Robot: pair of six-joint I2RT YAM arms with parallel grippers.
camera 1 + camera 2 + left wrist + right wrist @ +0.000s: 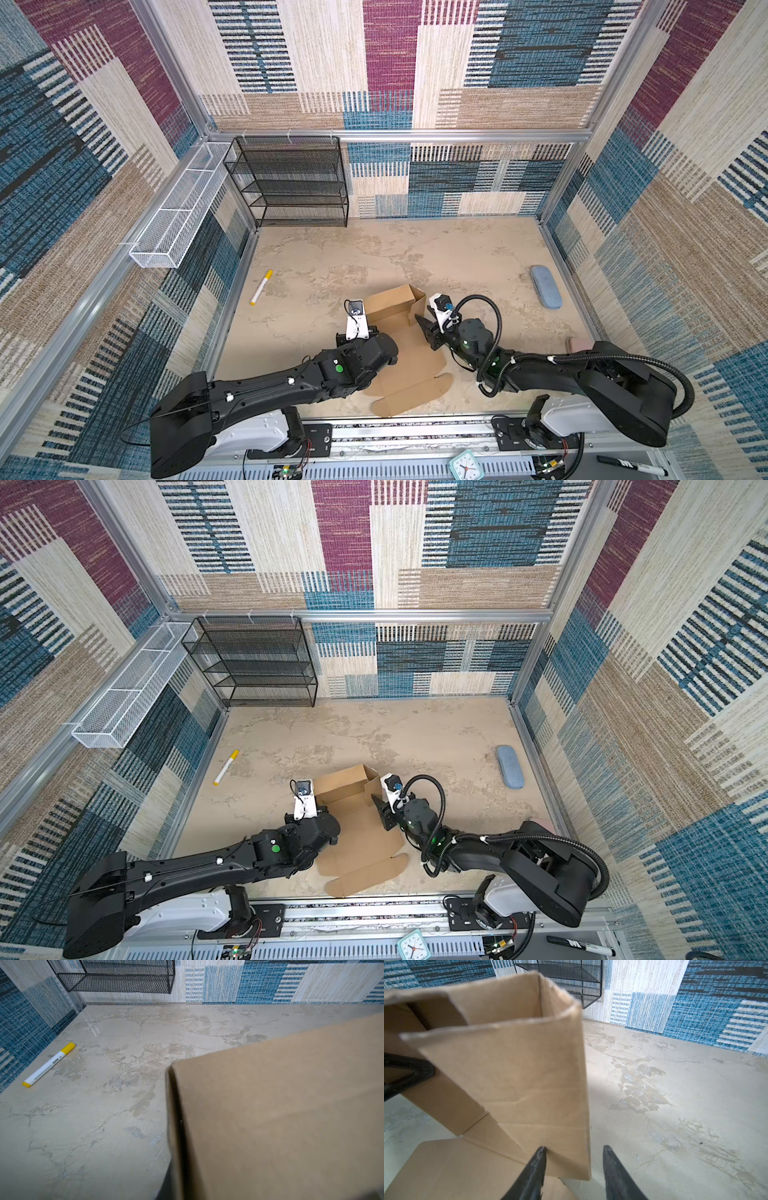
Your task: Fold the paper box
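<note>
Right gripper (574, 1146) at half-erected paper box (508, 1068)

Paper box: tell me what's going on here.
Two robot arms are folding the paper box. Its far walls stand up; the near panels lie flat on the table. The left gripper is shut at the left wall. The right gripper is open, its fingers either side of the right wall's near edge.
</note>
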